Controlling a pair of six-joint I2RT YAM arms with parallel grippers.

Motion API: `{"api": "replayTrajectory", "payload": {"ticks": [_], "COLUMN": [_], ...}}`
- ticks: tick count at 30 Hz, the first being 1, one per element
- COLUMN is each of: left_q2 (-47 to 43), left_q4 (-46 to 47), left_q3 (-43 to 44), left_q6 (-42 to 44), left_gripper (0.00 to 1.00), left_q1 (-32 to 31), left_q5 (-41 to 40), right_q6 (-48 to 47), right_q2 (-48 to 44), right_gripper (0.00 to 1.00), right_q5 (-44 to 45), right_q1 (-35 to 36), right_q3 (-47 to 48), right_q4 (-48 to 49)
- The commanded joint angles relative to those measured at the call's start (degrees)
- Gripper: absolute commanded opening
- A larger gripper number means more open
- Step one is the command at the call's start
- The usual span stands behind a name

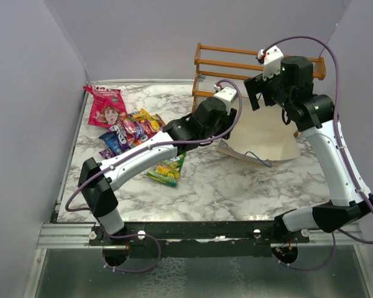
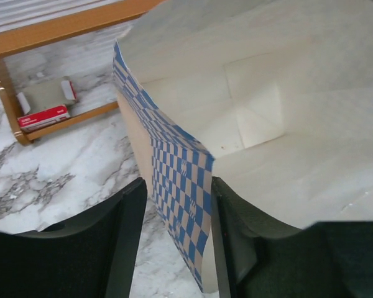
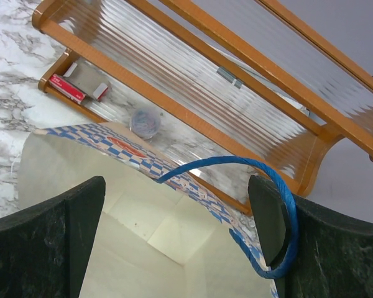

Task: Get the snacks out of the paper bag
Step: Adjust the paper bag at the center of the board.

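The paper bag lies open on the marble table with its cream inside showing and no packet visible in it. The snacks lie at the table's left: a pink-red bag with a face, a pile of blue, orange and purple packets, and a green-yellow packet. My left gripper is open, straddling the bag's checkered wall, one finger inside and one outside; it sits at the bag's left edge. My right gripper is open above the bag's mouth, and a blue cord handle loops round its right finger.
A wooden rack stands right behind the bag, close to both grippers. A small red-and-white box and a small clear round item lie under it. Grey walls enclose the table on three sides.
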Motion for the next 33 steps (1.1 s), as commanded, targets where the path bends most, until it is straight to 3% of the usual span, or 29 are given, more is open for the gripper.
{"api": "replayTrajectory", "payload": {"ticks": [1, 5, 11, 16, 21, 25, 33], "left_q2": [1.08, 3.82, 1.88, -2.35, -4.1, -4.7, -5.99], "left_q4": [2.28, -1.41, -9.6, -15.29, -18.53, -21.63, -22.02], "left_q3": [0.19, 1.24, 3.26, 5.07, 6.94, 7.83, 4.83], "left_q6": [2.16, 1.94, 2.1, 0.95, -0.46, 0.25, -0.17], "left_gripper": [0.42, 0.21, 0.01, 0.0, 0.0, 0.0, 0.0], "left_q1": [0.12, 0.12, 0.2, 1.01, 2.06, 2.33, 3.19], "left_q5": [-4.61, -4.26, -4.86, 0.85, 9.2, 10.96, 13.87], "right_q6": [-0.94, -5.32, -9.18, -15.36, -26.41, -26.78, -24.05], "right_q2": [-1.65, -0.53, 0.3, -0.55, -3.12, -3.72, -4.32], "right_gripper": [1.0, 0.94, 0.97, 0.99, 0.99, 0.99, 0.99], "right_q5": [-2.3, -5.32, 3.89, 4.55, -4.44, -6.0, -21.21], "right_q1": [0.08, 0.08, 0.06, 0.03, 0.02, 0.07, 0.06], "right_q3": [-0.02, 2.57, 0.44, -0.16, -4.46, -8.19, -5.77], "right_q4": [-0.02, -3.62, -3.52, 0.03, -0.19, 2.37, 5.02]}}
